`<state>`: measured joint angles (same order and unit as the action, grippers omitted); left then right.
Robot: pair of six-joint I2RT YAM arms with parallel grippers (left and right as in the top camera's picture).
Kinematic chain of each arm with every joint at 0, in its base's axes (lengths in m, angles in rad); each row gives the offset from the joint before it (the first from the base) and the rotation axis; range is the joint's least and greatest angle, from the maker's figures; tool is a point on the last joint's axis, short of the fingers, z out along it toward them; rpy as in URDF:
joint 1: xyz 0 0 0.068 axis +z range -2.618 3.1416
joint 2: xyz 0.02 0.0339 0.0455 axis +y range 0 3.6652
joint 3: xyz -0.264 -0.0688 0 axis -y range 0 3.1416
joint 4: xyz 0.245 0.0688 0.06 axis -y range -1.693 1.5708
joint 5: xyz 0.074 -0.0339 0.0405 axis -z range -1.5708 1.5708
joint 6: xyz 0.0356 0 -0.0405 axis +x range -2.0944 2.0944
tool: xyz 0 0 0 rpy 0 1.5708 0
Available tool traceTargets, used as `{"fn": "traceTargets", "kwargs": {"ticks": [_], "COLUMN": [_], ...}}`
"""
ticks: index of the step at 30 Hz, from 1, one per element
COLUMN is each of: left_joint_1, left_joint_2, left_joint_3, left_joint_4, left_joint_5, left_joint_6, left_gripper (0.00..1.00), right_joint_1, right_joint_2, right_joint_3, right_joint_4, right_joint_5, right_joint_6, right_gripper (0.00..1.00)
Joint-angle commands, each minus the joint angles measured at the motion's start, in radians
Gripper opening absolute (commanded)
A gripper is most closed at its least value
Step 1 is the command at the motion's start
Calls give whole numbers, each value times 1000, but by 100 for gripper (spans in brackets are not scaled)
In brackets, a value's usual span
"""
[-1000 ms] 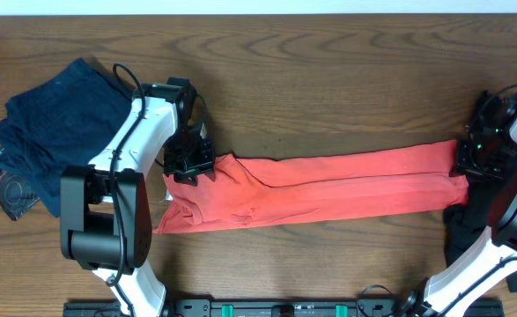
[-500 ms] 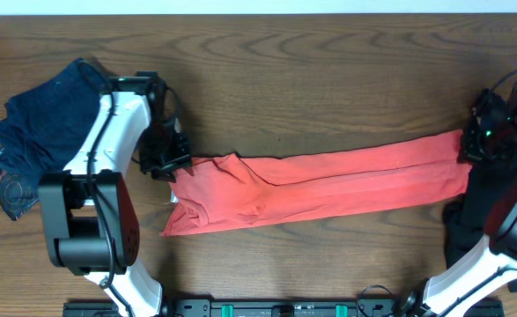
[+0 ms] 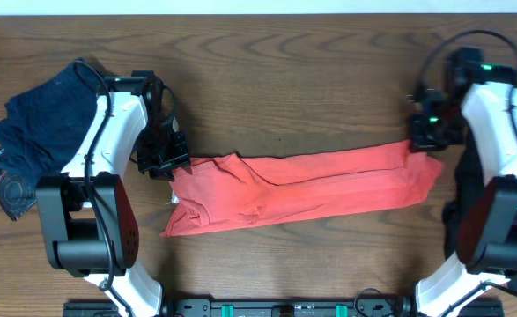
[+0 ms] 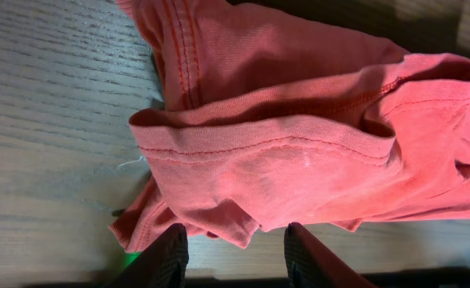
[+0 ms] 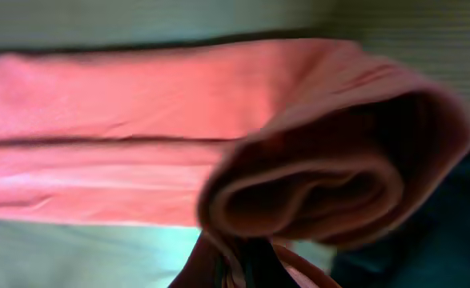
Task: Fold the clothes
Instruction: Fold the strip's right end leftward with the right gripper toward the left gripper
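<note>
Coral-red T-shirt (image 3: 302, 185) end drawn inward by right gripper (image 3: 421, 141).

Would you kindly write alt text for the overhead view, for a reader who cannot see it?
A coral-red T-shirt lies stretched in a long band across a wooden table, the left gripper at one end and the right gripper pinching the other. Dark navy garments are heaped beside the left arm.

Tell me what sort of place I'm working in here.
Probably a robot test bench set up for laundry folding, not a home: a wood-grain table, a coral-red T-shirt stretched across it, and a heap of dark navy garments at the left.
</note>
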<state>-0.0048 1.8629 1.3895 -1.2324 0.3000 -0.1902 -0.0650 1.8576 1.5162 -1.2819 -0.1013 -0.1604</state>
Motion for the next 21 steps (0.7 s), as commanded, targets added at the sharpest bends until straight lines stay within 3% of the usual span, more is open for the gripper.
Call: {"fn": "traceTargets", "kwargs": {"ticks": [1,13,16,19,21], "left_joint_1": [-1,-1,-1,-1,-1], "left_joint_2": [-21,-21,-21,-21,-21], "left_joint_3": [17,17,17,17,17], "left_joint_4": [-5,-5,-4,-4,-5], "left_joint_5": [-13,-13,-13,-13,-13], "left_joint_6": [5,5,5,5,5], "left_gripper": [41,42,42,42,42], "right_joint_1": [116,460,504,533,546], "right_joint_2": [1,7,12,13,13], "right_joint_3": [-11,-66,-66,-66,-66], "right_joint_4": [-16,77,115,128,124], "right_joint_5": [-8,-8,-8,-8,-8], "right_joint_6": [55,213,213,212,197], "right_gripper": [2,6,17,34,36]}}
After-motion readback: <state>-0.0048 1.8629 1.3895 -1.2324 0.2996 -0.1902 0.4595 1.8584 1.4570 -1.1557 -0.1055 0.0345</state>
